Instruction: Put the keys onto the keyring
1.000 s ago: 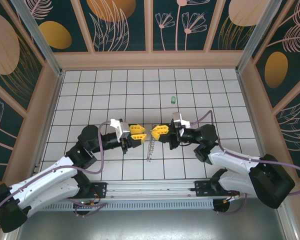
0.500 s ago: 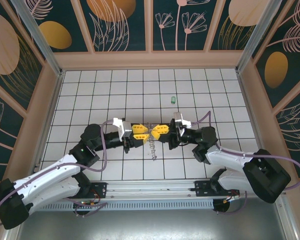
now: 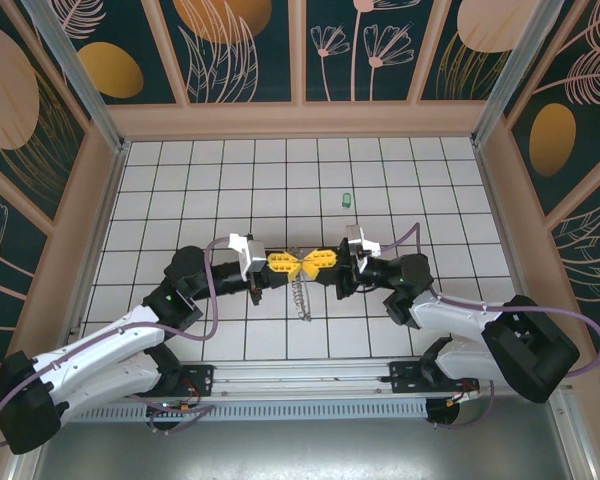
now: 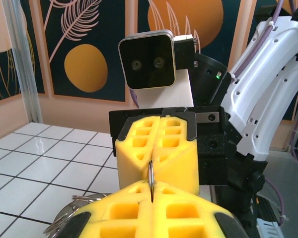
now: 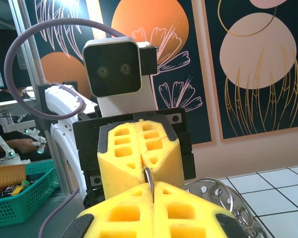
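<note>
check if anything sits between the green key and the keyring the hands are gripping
Nothing visible does. The green key lies alone on the white tiles beyond the right hand. Only bare tiles separate it from the keyring, which is pinched between the left hand and the right hand.

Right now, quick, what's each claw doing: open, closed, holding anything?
Left claw: closed on the keyring.
Right claw: closed on the same keyring.

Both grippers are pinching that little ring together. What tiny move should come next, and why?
Probably the right gripper should open and let go. Both it and the left gripper are shut on the keyring, tip to tip, while the green key lies alone on the tiles farther back, nearer the right arm.
</note>
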Motion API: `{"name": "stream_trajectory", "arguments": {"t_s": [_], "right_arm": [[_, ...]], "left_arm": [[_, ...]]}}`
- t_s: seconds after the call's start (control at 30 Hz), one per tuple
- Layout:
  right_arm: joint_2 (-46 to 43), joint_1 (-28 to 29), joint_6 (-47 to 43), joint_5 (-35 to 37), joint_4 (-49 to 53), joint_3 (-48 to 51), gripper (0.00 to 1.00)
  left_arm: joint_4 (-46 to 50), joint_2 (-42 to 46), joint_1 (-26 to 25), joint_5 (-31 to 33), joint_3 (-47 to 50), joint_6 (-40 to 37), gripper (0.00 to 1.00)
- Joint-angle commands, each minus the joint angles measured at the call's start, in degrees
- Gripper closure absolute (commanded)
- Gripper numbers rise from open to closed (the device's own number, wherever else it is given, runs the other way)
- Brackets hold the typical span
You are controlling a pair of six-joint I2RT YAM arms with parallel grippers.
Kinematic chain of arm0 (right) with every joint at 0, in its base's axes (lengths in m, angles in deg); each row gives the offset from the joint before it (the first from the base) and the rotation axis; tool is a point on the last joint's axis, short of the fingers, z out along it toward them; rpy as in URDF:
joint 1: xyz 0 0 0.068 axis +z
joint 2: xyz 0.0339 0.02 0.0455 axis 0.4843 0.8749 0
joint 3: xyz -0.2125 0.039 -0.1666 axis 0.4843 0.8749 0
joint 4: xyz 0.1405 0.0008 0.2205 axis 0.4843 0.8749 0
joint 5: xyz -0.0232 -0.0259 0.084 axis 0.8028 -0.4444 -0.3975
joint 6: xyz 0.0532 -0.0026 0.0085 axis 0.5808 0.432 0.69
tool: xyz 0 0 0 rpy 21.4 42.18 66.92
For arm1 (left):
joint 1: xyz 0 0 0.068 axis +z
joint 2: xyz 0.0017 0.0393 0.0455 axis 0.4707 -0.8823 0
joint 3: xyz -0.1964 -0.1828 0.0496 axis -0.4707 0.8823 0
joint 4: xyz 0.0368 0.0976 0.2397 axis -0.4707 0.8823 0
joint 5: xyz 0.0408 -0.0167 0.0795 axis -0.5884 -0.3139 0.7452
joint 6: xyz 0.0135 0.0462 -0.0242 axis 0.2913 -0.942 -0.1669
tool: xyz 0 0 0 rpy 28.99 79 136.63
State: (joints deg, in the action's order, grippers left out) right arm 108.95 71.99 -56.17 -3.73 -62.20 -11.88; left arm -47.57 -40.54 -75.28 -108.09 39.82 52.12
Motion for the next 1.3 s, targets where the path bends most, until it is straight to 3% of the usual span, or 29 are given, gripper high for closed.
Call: {"name": "stream_trajectory", "arguments": {"t_s": [0.0,0.17,0.3,0.47,0.83,1.27], "right_arm": [[-1.72,1.42,-3.83,0.43,1.52,-0.67,1.0],[-9.66,2.95,-16.6,5.57,25.64,-3.34,0.75],[-14.39,4.12,-26.14,11.36,44.83,-7.14,0.71],[-16.94,5.86,-31.58,15.54,56.02,-10.05,0.72],[-17.62,8.93,-36.59,18.45,66.92,-13.01,0.8],[-14.64,9.8,-37.22,16.68,67.1,-14.35,0.81]], "left_arm": [[2.62,0.35,-0.22,0.69,-2.24,-2.18,1.0],[16.21,1.45,-0.21,4.85,-6.76,-8.14,1.0],[25.78,0.81,-0.27,7.76,-10.95,-11.47,1.0],[34.71,-1.85,-0.23,8.85,-15.79,-13.82,1.0],[47.95,-3.53,-0.24,9.8,-20.74,-17.23,1.0],[50.07,-4.88,-0.24,8.46,-21.3,-18.31,1.0]]}}
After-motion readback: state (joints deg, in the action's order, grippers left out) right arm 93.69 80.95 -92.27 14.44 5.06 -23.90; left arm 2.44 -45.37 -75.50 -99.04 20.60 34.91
